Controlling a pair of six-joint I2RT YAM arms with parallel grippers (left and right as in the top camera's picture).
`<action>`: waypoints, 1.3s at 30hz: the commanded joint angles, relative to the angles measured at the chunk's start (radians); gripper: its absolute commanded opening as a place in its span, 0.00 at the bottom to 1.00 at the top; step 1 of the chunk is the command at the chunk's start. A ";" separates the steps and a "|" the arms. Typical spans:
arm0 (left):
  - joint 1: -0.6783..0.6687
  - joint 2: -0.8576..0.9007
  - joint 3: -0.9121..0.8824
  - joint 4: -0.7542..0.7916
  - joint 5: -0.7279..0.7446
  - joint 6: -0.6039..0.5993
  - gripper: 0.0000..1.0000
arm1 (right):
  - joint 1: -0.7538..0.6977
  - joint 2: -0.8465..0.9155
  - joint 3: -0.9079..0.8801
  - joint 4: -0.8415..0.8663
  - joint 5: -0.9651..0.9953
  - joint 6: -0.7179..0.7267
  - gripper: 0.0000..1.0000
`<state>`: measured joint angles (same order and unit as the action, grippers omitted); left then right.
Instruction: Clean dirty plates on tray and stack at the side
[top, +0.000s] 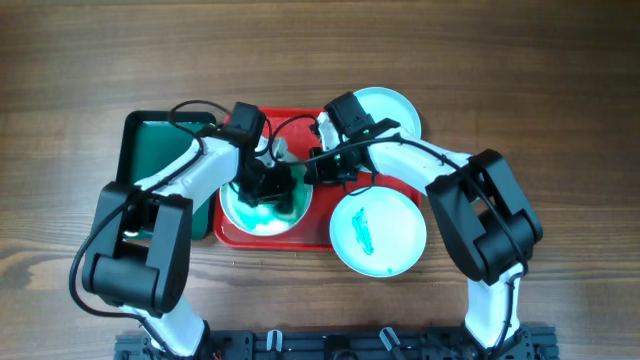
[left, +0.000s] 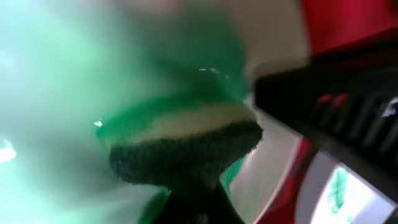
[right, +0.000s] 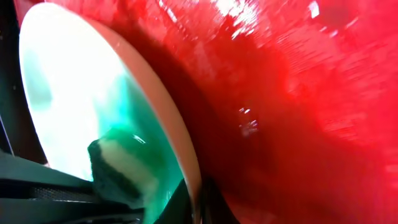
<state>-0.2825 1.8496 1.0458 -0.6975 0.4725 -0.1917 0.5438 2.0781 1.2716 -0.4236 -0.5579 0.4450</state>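
A white plate (top: 238, 212), smeared with teal-green, lies in the front left of the red tray (top: 300, 238). My left gripper (top: 268, 190) is shut on a green sponge (left: 186, 146) and presses it on this plate (left: 50, 93). My right gripper (top: 312, 172) is shut on the plate's right rim; the right wrist view shows its fingers (right: 199, 202) pinching the rim, with the plate (right: 68, 93), the sponge (right: 118, 165) and the tray (right: 298, 93). A pale plate with a teal smear (top: 378, 232) overlaps the tray's front right corner. A pale cyan plate (top: 385, 110) sits at the back right.
A dark green tray (top: 155, 150) lies just left of the red tray, under my left arm. Both arms cross over the red tray. Bare wooden table (top: 560, 120) surrounds the trays.
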 joint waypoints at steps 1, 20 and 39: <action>-0.011 0.035 -0.017 0.125 -0.048 -0.080 0.04 | -0.002 0.028 -0.004 0.005 -0.003 0.025 0.04; -0.004 0.033 0.410 -0.369 -0.727 -0.296 0.04 | -0.002 0.028 -0.003 0.003 0.004 0.026 0.04; 0.287 -0.079 0.516 -0.544 -0.660 -0.288 0.04 | 0.151 -0.286 0.060 -0.277 0.726 0.026 0.04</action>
<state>-0.0124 1.7901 1.5417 -1.2587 -0.2047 -0.4698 0.6403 1.8664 1.3117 -0.6853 -0.0849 0.4706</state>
